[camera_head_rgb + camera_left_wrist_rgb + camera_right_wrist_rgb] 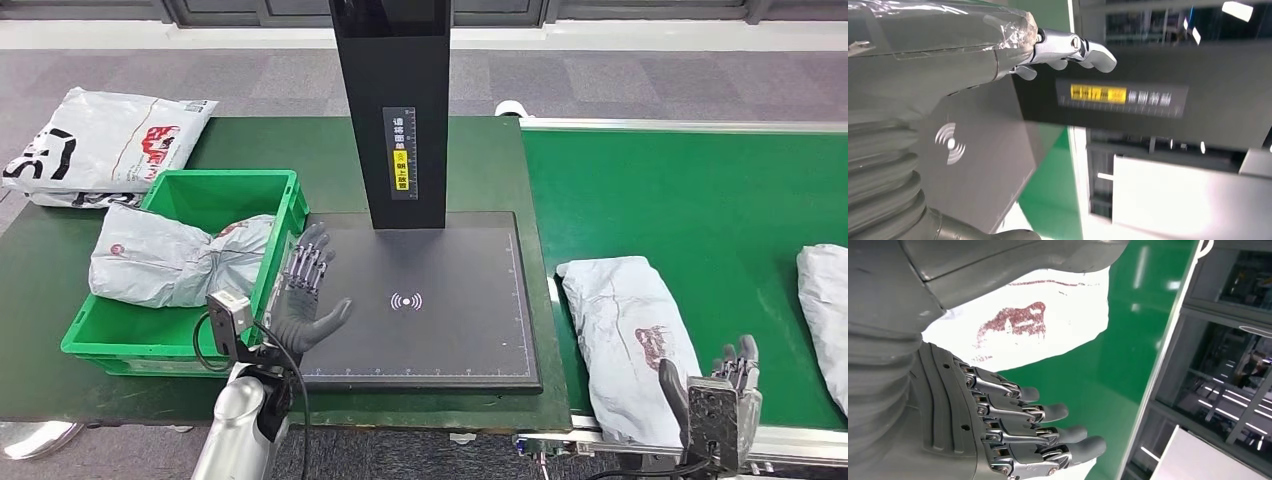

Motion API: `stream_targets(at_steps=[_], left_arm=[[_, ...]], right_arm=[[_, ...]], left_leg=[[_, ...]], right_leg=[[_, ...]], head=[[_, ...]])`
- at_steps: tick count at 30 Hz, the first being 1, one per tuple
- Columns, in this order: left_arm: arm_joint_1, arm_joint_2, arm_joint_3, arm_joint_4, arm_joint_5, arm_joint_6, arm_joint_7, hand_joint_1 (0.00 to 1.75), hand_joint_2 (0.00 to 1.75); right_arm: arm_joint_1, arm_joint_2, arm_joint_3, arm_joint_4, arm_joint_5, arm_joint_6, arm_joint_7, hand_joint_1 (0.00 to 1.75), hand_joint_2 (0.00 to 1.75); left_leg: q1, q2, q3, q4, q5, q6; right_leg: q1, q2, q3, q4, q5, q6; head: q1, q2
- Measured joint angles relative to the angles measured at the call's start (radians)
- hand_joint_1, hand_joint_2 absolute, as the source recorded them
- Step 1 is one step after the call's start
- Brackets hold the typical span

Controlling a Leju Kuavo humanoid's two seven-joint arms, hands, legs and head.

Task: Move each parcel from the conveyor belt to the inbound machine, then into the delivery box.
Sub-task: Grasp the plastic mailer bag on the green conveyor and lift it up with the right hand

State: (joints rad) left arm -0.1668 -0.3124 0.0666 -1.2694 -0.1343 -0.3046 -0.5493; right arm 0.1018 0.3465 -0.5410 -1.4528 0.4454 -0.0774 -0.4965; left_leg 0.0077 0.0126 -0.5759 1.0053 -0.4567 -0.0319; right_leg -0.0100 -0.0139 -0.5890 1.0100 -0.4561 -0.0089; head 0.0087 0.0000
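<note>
Where parcel (pixel 632 340) lies, red logo unreadable

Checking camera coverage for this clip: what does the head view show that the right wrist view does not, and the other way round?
Head view alone: the left hand open over the black scanner pad, the green crate with a grey parcel in it, and a second parcel at the belt's far right. Right wrist view alone: metal-framed windows beyond the belt's edge. Both: the right hand, open, beside the white parcel with a red mark on the green belt.
</note>
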Motion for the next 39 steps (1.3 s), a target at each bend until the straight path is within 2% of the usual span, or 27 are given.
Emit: stream_targets(at_steps=[6,13,16,20,22,24,29,34,39], left_arm=[[0.004,0.000,-0.040,0.018,-0.003,0.012,-0.001,0.00,1.75],[0.003,0.000,-0.045,0.024,-0.010,0.012,-0.001,0.00,1.75],[0.002,0.000,-0.057,0.033,-0.017,0.002,-0.004,0.00,1.75],[-0.006,0.000,-0.087,0.062,-0.018,-0.009,-0.021,0.00,1.75],[-0.008,0.000,-0.094,0.074,-0.018,-0.017,-0.029,0.00,1.75],[-0.009,0.000,-0.096,0.083,-0.018,-0.022,-0.032,0.00,1.75],[-0.010,0.000,-0.096,0.097,-0.018,-0.032,-0.035,0.00,1.75],[-0.014,0.000,-0.097,0.119,-0.019,-0.074,-0.049,0.00,1.75],[-0.019,0.000,-0.101,0.157,-0.019,-0.084,-0.066,0.00,1.75]], right_arm=[[-0.043,-0.017,0.005,0.038,0.086,-0.039,0.039,0.00,1.75],[-0.102,-0.048,0.007,0.107,0.151,-0.073,0.071,0.00,1.75],[-0.150,-0.085,0.025,0.173,0.335,-0.133,0.164,0.00,1.75],[-0.280,-0.186,0.068,0.357,0.644,-0.179,0.320,0.00,1.75],[-0.342,-0.238,0.087,0.457,0.730,-0.176,0.363,0.00,1.75],[-0.388,-0.278,0.102,0.535,0.764,-0.175,0.380,0.00,1.75],[-0.447,-0.330,0.122,0.655,0.807,-0.169,0.412,0.00,1.75],[-0.553,-0.397,0.175,0.834,0.963,-0.058,0.504,0.00,1.75],[-0.622,-0.428,0.234,0.978,1.031,0.012,0.506,0.00,1.75]], left_leg=[[0.000,0.000,0.000,0.000,0.000,0.000],[0.000,0.000,0.000,0.000,0.001,0.001],[0.000,0.001,0.000,0.000,0.001,0.001],[-0.001,0.001,0.000,0.001,0.003,0.003],[-0.001,0.001,-0.001,0.001,0.004,0.004],[-0.002,0.000,-0.002,0.002,0.005,0.005],[-0.003,0.000,-0.002,0.002,0.005,0.006],[-0.003,0.000,-0.003,0.002,0.005,0.006],[-0.003,0.000,-0.003,0.002,0.005,0.006]], right_leg=[[0.000,0.000,0.000,0.000,0.000,0.000],[0.000,0.000,0.000,0.000,0.001,0.001],[0.000,0.001,-0.001,0.000,0.002,0.001],[0.000,0.001,-0.001,0.000,0.004,0.004],[-0.001,0.001,-0.001,0.000,0.005,0.005],[-0.001,0.000,-0.001,0.000,0.005,0.006],[-0.001,0.000,-0.002,0.000,0.005,0.006],[-0.001,0.000,-0.003,0.000,0.006,0.006],[-0.001,0.000,-0.003,0.000,0.007,0.006]], head=[[0.000,0.000],[0.000,0.000],[0.000,0.000],[0.000,0.000],[0.000,0.000],[0.000,0.000],[0.000,0.000],[0.000,0.000],[0.000,0.000]])
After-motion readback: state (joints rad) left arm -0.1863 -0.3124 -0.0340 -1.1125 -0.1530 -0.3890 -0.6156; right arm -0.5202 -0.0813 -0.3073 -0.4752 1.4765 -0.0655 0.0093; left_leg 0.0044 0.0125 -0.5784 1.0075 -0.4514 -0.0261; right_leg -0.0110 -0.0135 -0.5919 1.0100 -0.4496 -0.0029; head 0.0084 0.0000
